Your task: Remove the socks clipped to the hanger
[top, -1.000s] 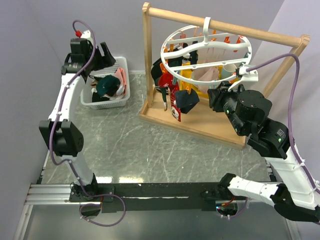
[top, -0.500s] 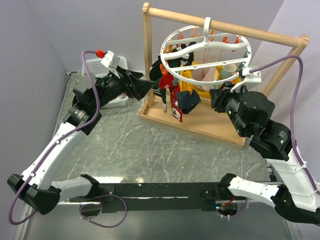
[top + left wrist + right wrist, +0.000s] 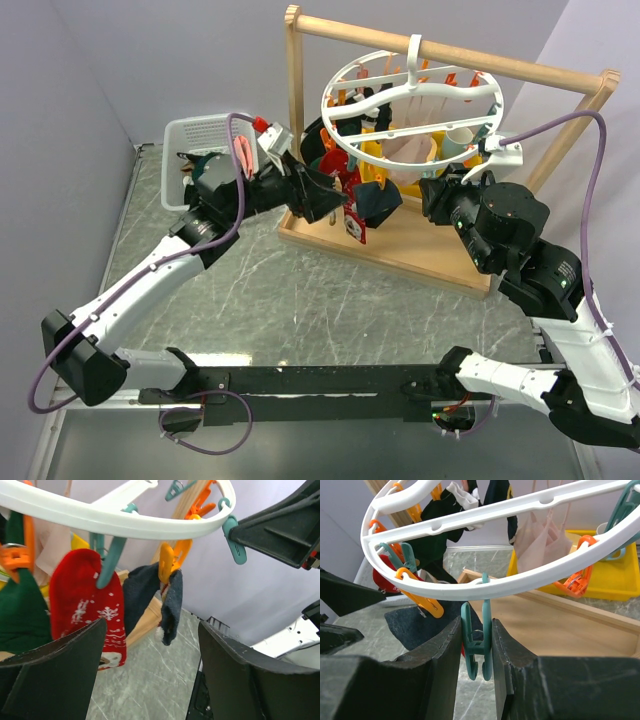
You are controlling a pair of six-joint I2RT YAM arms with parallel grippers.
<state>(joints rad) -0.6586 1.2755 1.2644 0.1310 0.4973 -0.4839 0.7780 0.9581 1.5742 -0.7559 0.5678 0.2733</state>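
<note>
The navy sock (image 3: 170,605) hangs from an orange clip (image 3: 167,562) under the hanger (image 3: 125,522) rim. The left gripper (image 3: 152,625), jaws wide, should close on the sock's body and pull straight down, while the right gripper (image 3: 476,630), pinching a teal clip (image 3: 485,635), likely steadies the hanger.

The left arm (image 3: 150,288) is made of white tubular links joined by chunky black housings. The right arm (image 3: 585,345) is built the same way, with white shells at the lower right of the frame and black motor blocks above them. A purple cable (image 3: 31,390) runs along the left arm to a red plug (image 3: 262,124) beside a white camera block (image 3: 279,138). A second purple cable (image 3: 597,190) loops over the right arm. The left gripper (image 3: 340,197) and right gripper (image 3: 432,195) are matt black, and their fingers (image 3: 55,670) are broad, wedge-shaped and grainy.
</note>
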